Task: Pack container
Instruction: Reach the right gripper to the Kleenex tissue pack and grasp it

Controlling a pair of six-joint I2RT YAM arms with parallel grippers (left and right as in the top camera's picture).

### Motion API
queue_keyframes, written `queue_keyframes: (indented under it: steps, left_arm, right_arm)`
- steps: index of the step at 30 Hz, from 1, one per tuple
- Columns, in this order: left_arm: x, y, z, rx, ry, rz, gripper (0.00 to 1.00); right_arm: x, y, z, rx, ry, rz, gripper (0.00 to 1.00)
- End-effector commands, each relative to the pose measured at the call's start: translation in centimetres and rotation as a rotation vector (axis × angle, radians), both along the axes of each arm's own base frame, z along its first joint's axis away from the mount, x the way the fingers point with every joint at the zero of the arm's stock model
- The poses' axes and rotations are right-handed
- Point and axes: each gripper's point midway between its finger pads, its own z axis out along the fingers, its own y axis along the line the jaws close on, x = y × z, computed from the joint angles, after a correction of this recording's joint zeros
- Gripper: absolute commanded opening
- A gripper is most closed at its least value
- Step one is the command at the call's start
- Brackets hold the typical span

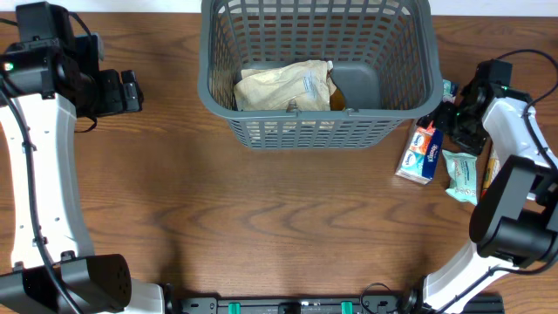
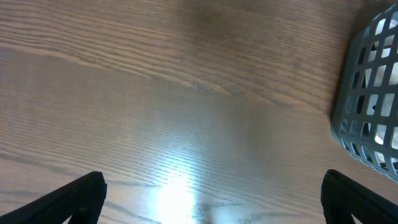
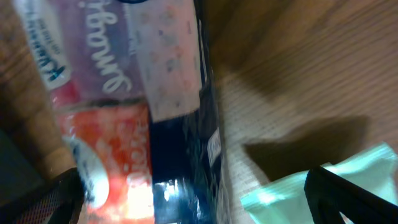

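The container [image 1: 218, 96], a dark grey lattice basket, stands at the table's far middle. Inside it lies a cream snack packet [image 1: 283, 85]. My left gripper [image 1: 135, 90] hovers open left of the basket over bare wood; in the left wrist view its jaws [image 2: 214, 190] hold nothing and the basket's corner [image 2: 373, 93] shows at the right. My right gripper [image 1: 449, 122] is open just right of the basket, above a blue-and-red packet [image 1: 421, 153]. In the right wrist view that packet [image 3: 155, 93] fills the space between the fingers [image 3: 348, 193], and a mint-green packet [image 3: 280, 193] lies beside it.
The mint-green packet [image 1: 462, 174] lies right of the blue-and-red one, with another packet [image 1: 491, 166] partly hidden under the right arm. A small teal item [image 1: 448, 87] sits by the basket's right wall. Bare wooden table [image 1: 279, 227] stretches across the front.
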Motion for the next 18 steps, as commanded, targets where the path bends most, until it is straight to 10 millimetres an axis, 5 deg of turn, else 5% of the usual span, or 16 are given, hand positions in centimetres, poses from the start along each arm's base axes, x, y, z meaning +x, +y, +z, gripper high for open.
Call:
queue_keyframes:
  steps: [1,9,18]
  left_arm:
    - [-0.1,-0.1,-0.4,-0.012,0.011,0.007,0.99]
    - [-0.1,-0.1,-0.4,-0.013,0.012,0.008,0.99]
    - [-0.1,-0.1,-0.4,-0.013,0.012,0.008,0.99]
  right_arm:
    - [0.1,-0.4,-1.4,-0.019,0.033,-0.042,0.99]
    - [-0.2,-0.1,-4.1,-0.003,0.090,-0.039,0.99]
    - [-0.1,-0.1,-4.3,-0.004,0.085,-0.038,0.99]
